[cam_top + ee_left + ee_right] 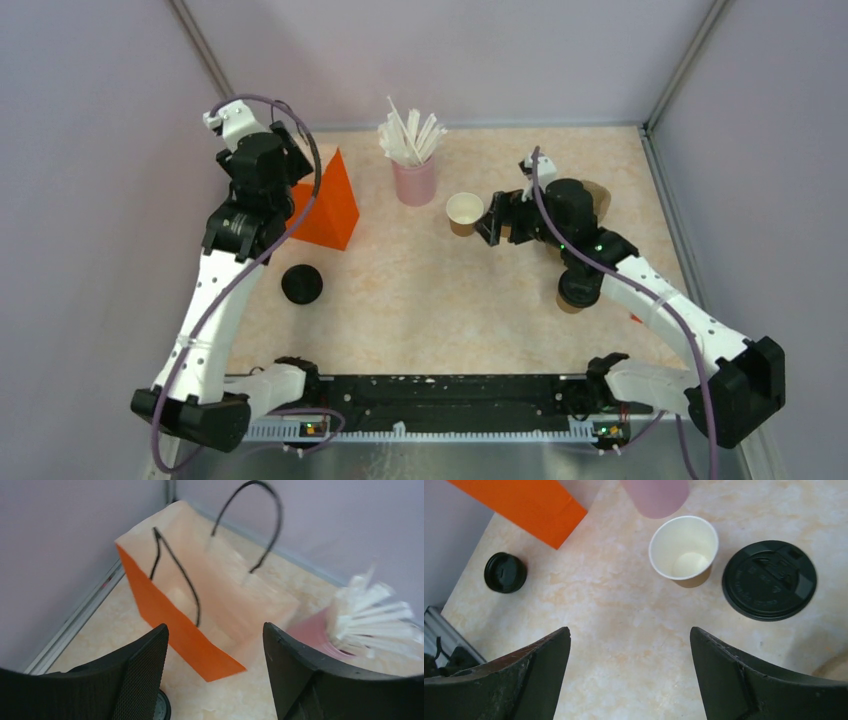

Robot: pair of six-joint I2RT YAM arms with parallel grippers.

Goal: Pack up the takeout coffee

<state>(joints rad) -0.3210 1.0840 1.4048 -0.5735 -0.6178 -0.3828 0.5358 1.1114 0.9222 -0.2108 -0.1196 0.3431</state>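
Observation:
One takeout coffee cup (464, 213) (684, 550), brown paper with a white inside, stands uncovered and empty near the table's middle. A second cup with its black lid (769, 580) on stands just to its right in the right wrist view. A stack of loose black lids stands in front of the orange bag (330, 205) (210, 610). My right gripper (488, 220) (629, 635) hangs open beside the uncovered cup, with nothing between its fingers. Over the bag's left side my left gripper (292, 160) (215, 630) is open and empty, facing the bag's mouth and black handles.
A pink cup of white straws (413, 180) (320, 632) stands behind the open cup. Two more brown cups (572, 298) (598, 195) show partly under and behind the right arm. Walls close in on the left, back and right.

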